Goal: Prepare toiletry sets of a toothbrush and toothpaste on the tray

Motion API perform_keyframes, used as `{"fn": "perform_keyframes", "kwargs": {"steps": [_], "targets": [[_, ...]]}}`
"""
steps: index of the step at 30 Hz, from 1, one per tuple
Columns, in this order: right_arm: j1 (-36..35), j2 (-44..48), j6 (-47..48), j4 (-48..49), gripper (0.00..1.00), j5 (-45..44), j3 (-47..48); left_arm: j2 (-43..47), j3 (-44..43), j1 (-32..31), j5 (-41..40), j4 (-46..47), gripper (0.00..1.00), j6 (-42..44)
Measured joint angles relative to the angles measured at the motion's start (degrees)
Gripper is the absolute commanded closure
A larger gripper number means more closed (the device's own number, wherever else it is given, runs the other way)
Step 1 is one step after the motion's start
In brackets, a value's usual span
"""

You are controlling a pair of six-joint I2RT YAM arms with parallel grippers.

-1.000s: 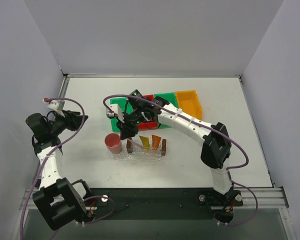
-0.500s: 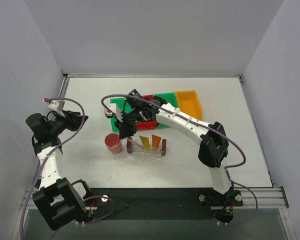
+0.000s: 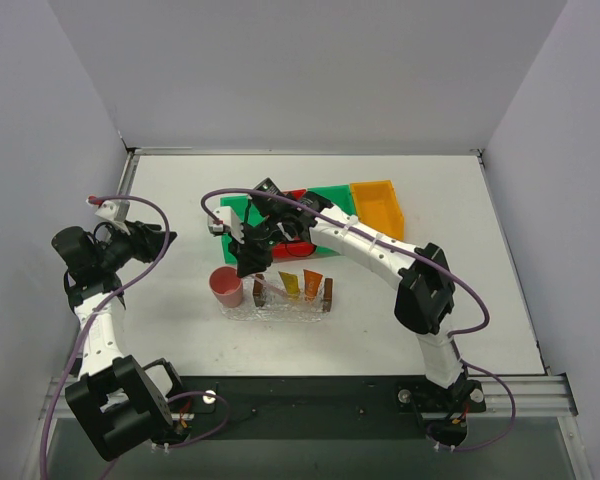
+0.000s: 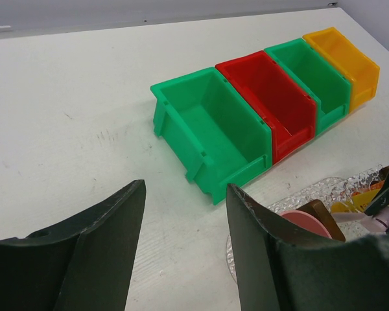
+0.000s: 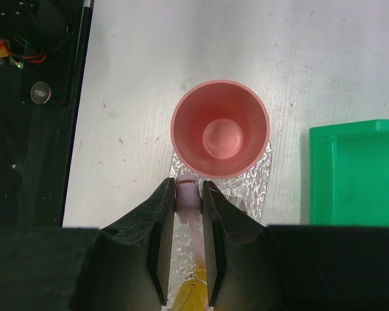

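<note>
Half done, seemingly: grips the toothbrush [image 5: 189,223] pinched in the nearly closed right gripper [image 5: 188,189], just beside the pink cup [image 5: 220,129], at the left end of the tray [image 3: 292,309] near the tabletop's middle. Calls next for letting it go beside the two toothpaste tubes [image 3: 289,284]. Leaves the left gripper [image 4: 185,189] partly open, empty, by the left edge. Differs from a second ago only by a slight leftward drift of the right gripper.

Lab test cell: white table [image 3: 480,260] boxed by plain panels [image 3: 310,70] (robot arms [image 3: 375,252] bolted on).

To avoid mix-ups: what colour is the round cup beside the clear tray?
The round cup is pink; clearest in right wrist view.
</note>
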State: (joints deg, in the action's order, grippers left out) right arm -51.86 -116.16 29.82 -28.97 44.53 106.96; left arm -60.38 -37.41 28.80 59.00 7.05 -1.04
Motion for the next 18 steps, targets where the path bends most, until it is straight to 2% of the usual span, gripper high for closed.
{"fn": "perform_keyframes", "kwargs": {"steps": [18], "targets": [[-0.4, 0.0, -0.2, 0.0, 0.82, -0.5, 0.1, 0.0, 0.0, 0.0, 0.0, 0.0, 0.37, 0.0]]}}
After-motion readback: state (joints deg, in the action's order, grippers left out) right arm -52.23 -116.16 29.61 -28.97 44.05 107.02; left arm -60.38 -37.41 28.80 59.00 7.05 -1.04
